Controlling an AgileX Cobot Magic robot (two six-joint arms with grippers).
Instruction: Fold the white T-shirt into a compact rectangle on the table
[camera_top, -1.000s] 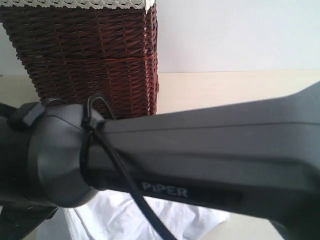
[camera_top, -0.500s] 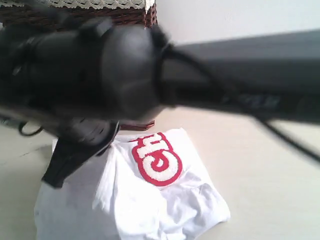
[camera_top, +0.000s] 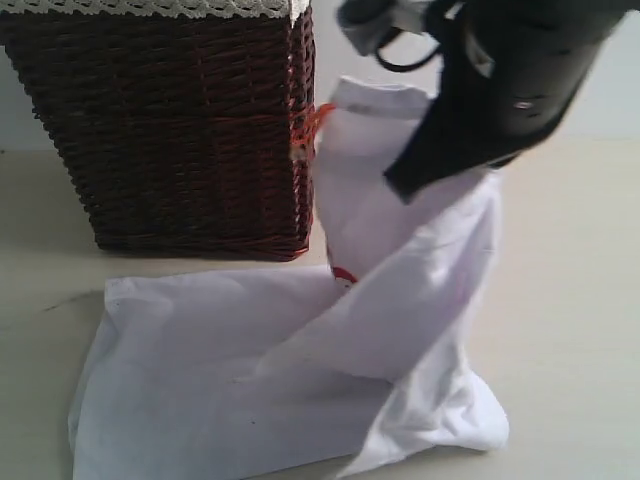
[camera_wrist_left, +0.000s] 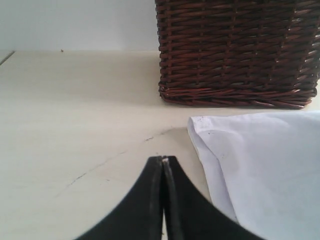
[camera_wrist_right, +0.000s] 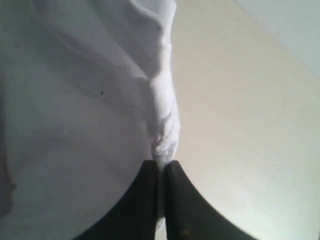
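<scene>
Right gripper (camera_top: 412, 172) is hanging high in the exterior view, with its dark tip lying against a raised part of the white T-shirt (camera_top: 200, 370). From that gripper the cloth is draping down in a long slanting fold to the desk (camera_top: 570, 300). The rest of the shirt is lying spread out flat well below the gripper and off to its side. A sliver of red lettering (camera_top: 343, 275) is peeking out under the lifted fold. Beside the gripper a dark wicker basket (camera_top: 180, 130) with a lace trim (camera_top: 150, 8) along its top is standing on the desk, and the raised cloth is nearly touching its corner. In the left wrist view the left gripper (camera_wrist_left: 163, 160) is pressing its two fingertips together with nothing between them, and it is sitting low over bare desk (camera_wrist_left: 75, 110). A flat corner of the white T-shirt (camera_wrist_left: 265, 165) is lying just beside this gripper, apart from it, and the wicker basket (camera_wrist_left: 235, 50) is standing farther ahead of it. In the right wrist view the right gripper (camera_wrist_right: 161, 165) is clamping shut on a bunched ridge of the white T-shirt (camera_wrist_right: 75, 100). The cloth is running away from the fingertips on one side, and the pale desk (camera_wrist_right: 240, 125) is showing on the other.
</scene>
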